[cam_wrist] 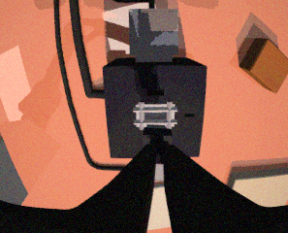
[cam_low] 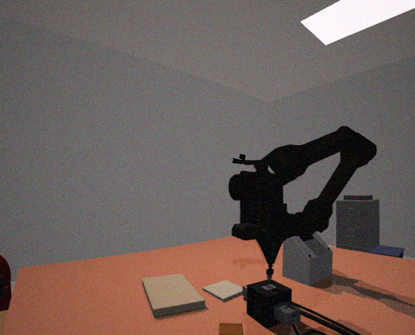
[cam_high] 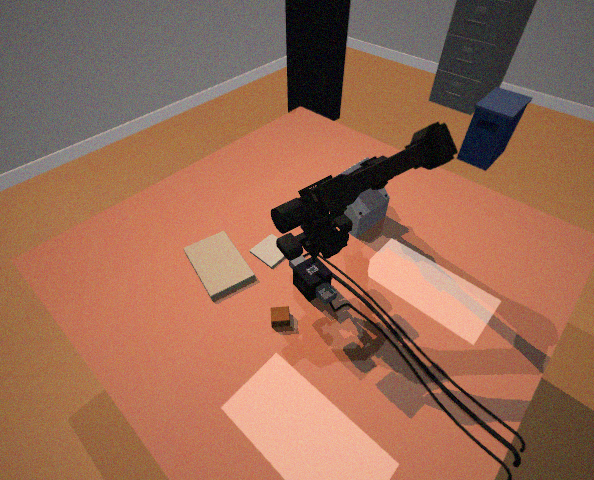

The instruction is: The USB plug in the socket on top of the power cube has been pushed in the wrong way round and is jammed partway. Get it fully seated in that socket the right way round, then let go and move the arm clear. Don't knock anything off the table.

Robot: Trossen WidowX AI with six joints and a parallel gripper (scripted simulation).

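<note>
The black power cube [cam_high: 305,283] [cam_low: 258,301] [cam_wrist: 121,133] stands on the table with its top socket [cam_low: 269,287] [cam_wrist: 155,122] showing as a pale metal outline. My gripper [cam_low: 270,264] [cam_wrist: 159,153] points down over the cube and is shut on the small USB plug [cam_low: 269,273] [cam_wrist: 157,132]. In the exterior view the plug's tip shows just above the cube's top, near its back edge. In the wrist view it lies beside the socket outline, which looks uncovered. Which way round the plug faces cannot be told. The fingertips are hidden in the top view.
A grey plug [cam_high: 326,292] [cam_low: 287,313] [cam_wrist: 153,36] sticks out of one cube side, another grey piece [cam_high: 296,260] [cam_low: 244,291] opposite. Black cables [cam_high: 406,343] [cam_wrist: 61,73] run beside the cube. A brown block [cam_high: 280,316] [cam_wrist: 267,65], thick tan slab [cam_high: 218,263] and thin pale slab [cam_high: 269,250] lie nearby.
</note>
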